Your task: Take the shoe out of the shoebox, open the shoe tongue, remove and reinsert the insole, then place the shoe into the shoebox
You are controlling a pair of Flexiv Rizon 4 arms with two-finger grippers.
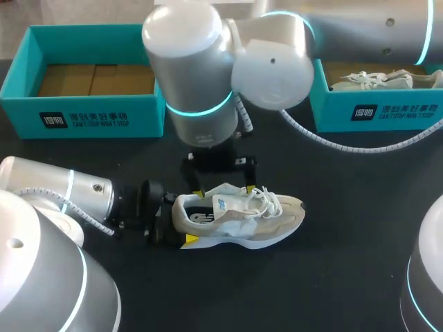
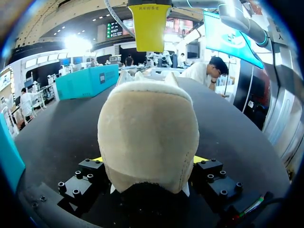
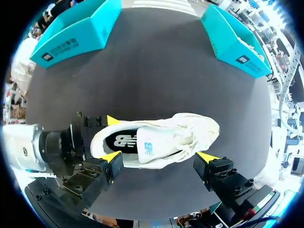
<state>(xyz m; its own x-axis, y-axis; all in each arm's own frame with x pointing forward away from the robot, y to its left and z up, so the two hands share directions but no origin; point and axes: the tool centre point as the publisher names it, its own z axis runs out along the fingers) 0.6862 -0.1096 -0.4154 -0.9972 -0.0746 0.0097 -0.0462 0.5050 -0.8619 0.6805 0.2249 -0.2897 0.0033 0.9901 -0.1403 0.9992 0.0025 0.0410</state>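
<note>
The left arm (image 1: 62, 190) lies low over the table (image 1: 332, 270), coming in from the near left with its wrist level. The left gripper (image 1: 183, 220) is clamped on the heel of the shoe (image 1: 256, 218), with 1 yellow-tipped finger pressed to each side. The right arm (image 1: 277, 62) comes in from the far right, reaches past the middle and points its wrist straight down. The right gripper (image 3: 159, 156) hangs above the shoe with its 2 fingers spread wide and nothing between them.

The shoe is cream with white laces (image 1: 266, 200). It stands on its sole near the middle of the table, toe toward the robot's right, outside both boxes. Its white tongue (image 3: 151, 147) carries a blue logo mark. The black insole (image 3: 121, 141), seen in the heel opening, carries a white one.

2 teal boxes stand along the far edge. The empty shoebox (image 1: 90, 111) is at the far left, with brown cardboard on its floor. The second shoebox (image 1: 387, 114) is at the far right and holds another pale shoe (image 1: 370, 81). Each front wall bears a black square logo beside 2 lines of dark print, with characters above and small capitals below.
</note>
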